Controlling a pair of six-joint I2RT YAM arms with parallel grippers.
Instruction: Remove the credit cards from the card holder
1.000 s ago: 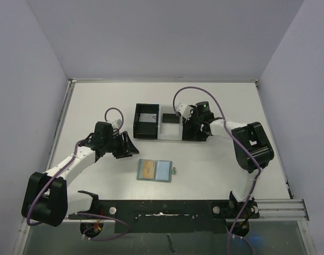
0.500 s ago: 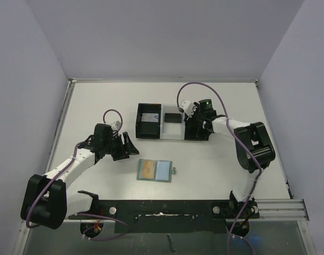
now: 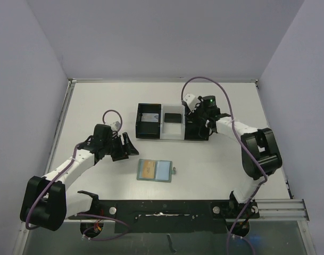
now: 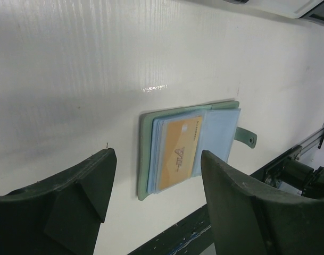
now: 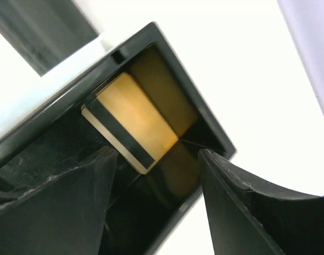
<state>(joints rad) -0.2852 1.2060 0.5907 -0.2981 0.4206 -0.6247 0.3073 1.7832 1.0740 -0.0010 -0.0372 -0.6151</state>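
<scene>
Left tool (image 4: 157, 159) open, empty, card holder (image 4: 217, 130) (orange card (image 4: 177, 154) inside) ahead, right tool (image 5: 157, 155) open, empty, above striped card (image 5: 132, 119) in tray (image 5: 124, 53)

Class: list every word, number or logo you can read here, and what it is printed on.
Orange card in the card holder: logo and small print, too blurred to read.
Pale card in the tray: a mark, too small to read.
No other text.
</scene>
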